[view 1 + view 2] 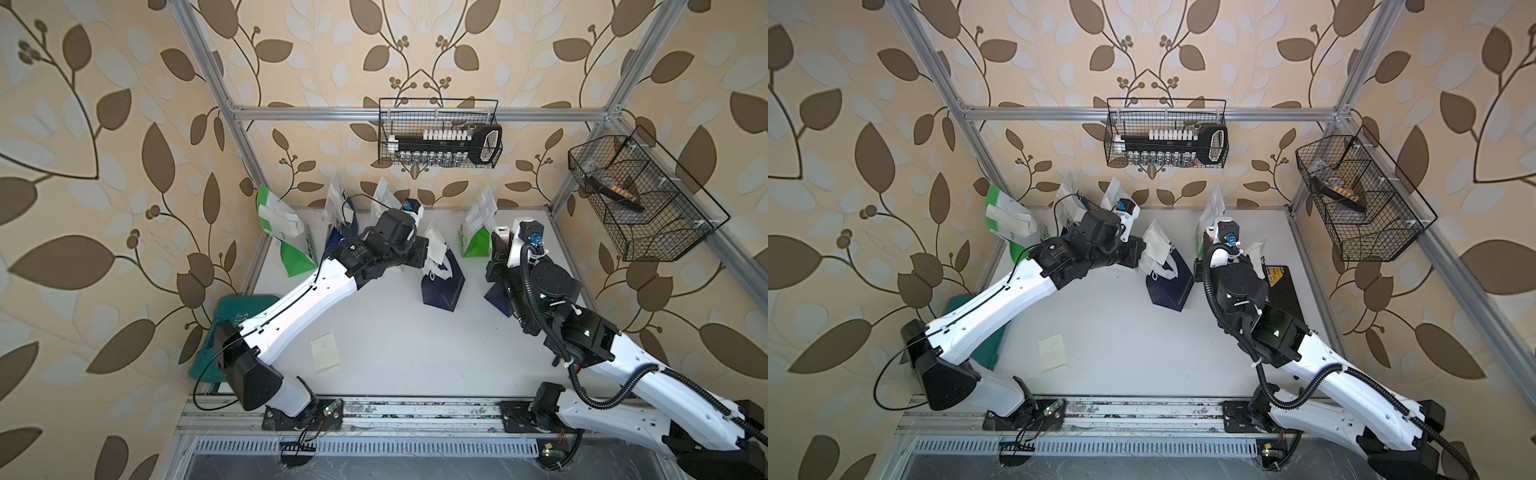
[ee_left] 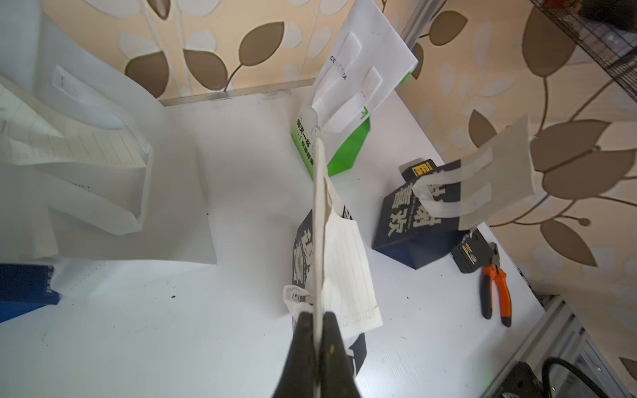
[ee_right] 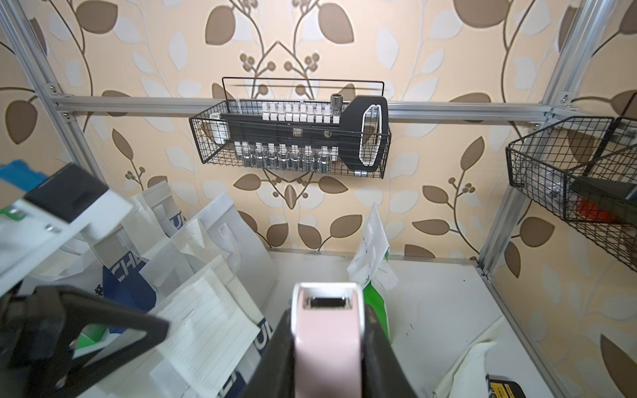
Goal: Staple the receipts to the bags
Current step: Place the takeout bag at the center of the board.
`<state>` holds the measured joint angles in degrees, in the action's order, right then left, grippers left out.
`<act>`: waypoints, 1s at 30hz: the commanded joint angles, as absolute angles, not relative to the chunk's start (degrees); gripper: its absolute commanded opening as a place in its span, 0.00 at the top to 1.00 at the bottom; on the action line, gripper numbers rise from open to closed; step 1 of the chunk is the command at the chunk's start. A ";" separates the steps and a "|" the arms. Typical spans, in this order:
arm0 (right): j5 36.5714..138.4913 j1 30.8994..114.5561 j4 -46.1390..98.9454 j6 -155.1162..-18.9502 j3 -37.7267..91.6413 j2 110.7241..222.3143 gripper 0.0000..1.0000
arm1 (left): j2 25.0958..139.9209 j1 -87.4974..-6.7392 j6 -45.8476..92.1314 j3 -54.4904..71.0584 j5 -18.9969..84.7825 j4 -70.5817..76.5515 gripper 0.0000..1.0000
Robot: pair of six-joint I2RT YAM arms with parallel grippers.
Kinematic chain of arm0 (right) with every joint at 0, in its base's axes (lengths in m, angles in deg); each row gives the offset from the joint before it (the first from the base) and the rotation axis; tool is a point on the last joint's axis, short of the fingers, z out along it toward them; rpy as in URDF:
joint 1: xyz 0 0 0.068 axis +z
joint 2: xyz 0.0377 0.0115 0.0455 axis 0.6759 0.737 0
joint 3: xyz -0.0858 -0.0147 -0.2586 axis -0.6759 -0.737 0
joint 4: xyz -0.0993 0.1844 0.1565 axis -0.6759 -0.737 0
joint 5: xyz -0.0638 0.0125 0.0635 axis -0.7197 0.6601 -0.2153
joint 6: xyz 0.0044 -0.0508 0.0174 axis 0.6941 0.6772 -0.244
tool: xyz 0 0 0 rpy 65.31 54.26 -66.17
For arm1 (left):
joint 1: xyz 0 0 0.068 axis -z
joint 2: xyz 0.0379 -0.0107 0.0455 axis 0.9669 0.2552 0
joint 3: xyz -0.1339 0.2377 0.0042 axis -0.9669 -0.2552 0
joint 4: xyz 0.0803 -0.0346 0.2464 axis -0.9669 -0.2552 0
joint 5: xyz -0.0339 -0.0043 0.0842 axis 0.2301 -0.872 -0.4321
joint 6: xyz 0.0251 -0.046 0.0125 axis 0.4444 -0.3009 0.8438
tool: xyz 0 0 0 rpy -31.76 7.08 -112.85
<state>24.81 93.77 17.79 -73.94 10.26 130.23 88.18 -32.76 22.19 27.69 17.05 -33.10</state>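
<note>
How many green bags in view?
2. Left green bag stands in the back-left corner; right green bag stands at the back, right of centre. Part of the table is covered, so another may be hidden.

In the left wrist view, one navy bag [image 2: 410,220] bore large cream Chinese characters, among them 喜欢. The fine Latin line beside them was too small to read. The middle navy bag [image 2: 300,248] carried similar cream characters, mostly hidden behind a lined receipt [image 2: 348,268] with illegible print. The green-and-white bag [image 2: 351,151] showed "CO" and what looked like "EA" on its white face, the middle covered, plus blurred dark green Chinese characters down its side. A yellow label on a black box [image 2: 422,169] could not be read. In the right wrist view, white capitals "CH" stood on a rear navy bag [image 3: 127,279], and "UL" on a nearer navy bag [image 3: 263,330].
</note>
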 commanded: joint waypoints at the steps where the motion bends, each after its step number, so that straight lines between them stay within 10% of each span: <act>1: 22.50 93.45 16.94 -74.42 9.37 127.91 0.98 | 93.87 -32.31 21.86 34.46 11.06 -34.00 1.00; 29: 24.62 90.60 12.36 -75.97 4.96 120.78 0.98 | 126.00 -39.04 28.50 74.80 2.16 -49.47 0.99; 30: 24.94 90.53 12.27 -75.98 5.01 120.89 0.99 | 125.99 -39.04 28.42 74.50 2.42 -49.37 0.78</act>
<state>24.14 90.88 12.35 -75.06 5.73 121.18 126.19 -38.84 28.66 72.65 2.12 -47.06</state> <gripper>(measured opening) 0.253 0.116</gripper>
